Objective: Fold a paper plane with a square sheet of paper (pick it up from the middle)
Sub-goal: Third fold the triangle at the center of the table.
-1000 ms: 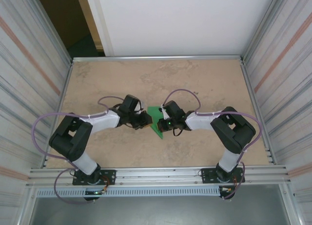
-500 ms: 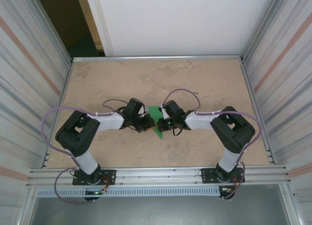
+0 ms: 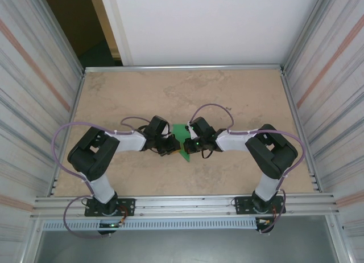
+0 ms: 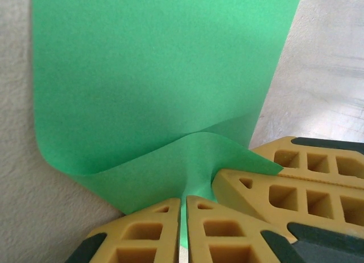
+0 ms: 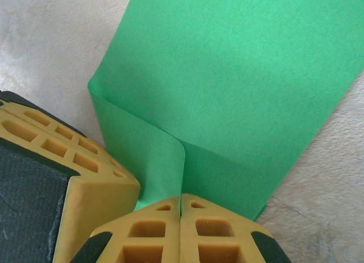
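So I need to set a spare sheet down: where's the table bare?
Bare: the far half of the table, by the back rail, and the near strip midway along the front rail. Crowded: the middle, where left gripper, still slightly open, and right gripper, pinching, are at the paper.

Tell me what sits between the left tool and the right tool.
The green sheet: the top view shows it bridging the left tool and the right tool, and the wrist views show the right tool closed on a fold, the left still slightly open.

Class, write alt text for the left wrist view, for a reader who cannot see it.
A green sheet of paper lies on the beige table, its near edge lifted and between the slightly open fingers of the yellow left gripper. The right gripper sits close at lower right.
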